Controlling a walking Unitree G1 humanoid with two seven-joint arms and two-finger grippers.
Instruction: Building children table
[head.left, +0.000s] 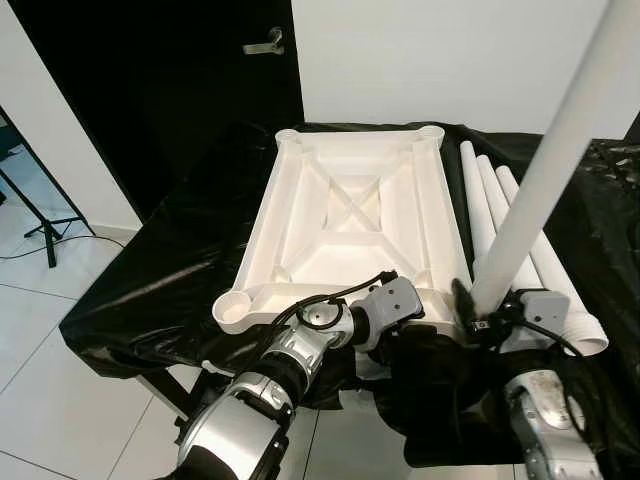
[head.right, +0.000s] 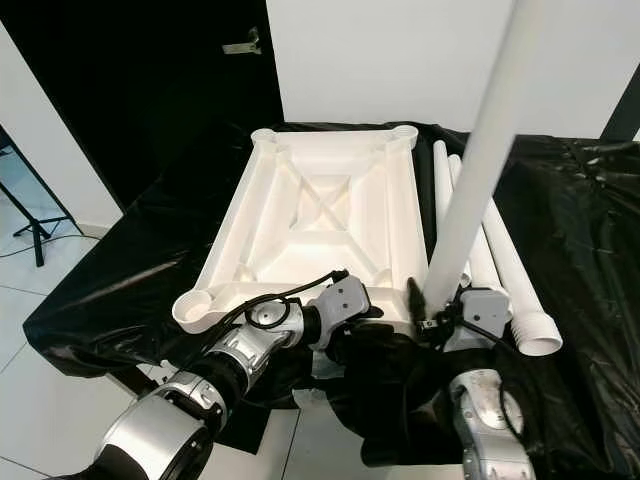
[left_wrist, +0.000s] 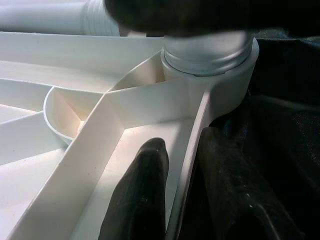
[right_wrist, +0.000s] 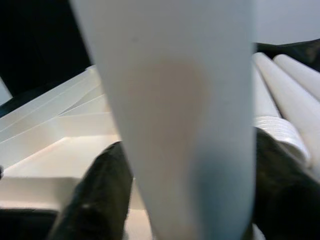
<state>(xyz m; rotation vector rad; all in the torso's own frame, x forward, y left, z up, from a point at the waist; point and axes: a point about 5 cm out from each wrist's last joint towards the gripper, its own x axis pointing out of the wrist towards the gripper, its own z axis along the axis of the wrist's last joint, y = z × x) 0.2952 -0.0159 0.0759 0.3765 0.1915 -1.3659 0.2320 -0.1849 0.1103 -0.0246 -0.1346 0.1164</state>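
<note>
Head views: bright, even indoor light, sharp focus, no motion blur. The white tabletop (head.left: 345, 215) is near overexposure, its ribs casting only soft shadows. The black sheet (head.left: 170, 270) shows scattered specular glints along its creases. The black door (head.left: 160, 70) holds no detail but its handle. Straight edges bow slightly toward the frame borders — wide-angle distortion. Wrist views: dimmer, soft-focus — the upright leg (right_wrist: 175, 115) is heavily blurred at close range.

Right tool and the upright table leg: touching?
Touching. In the right wrist view the black fingers sit pressed on both sides of the upright table leg, no gap; the left eye view shows the right tool clamped at its base.
</note>
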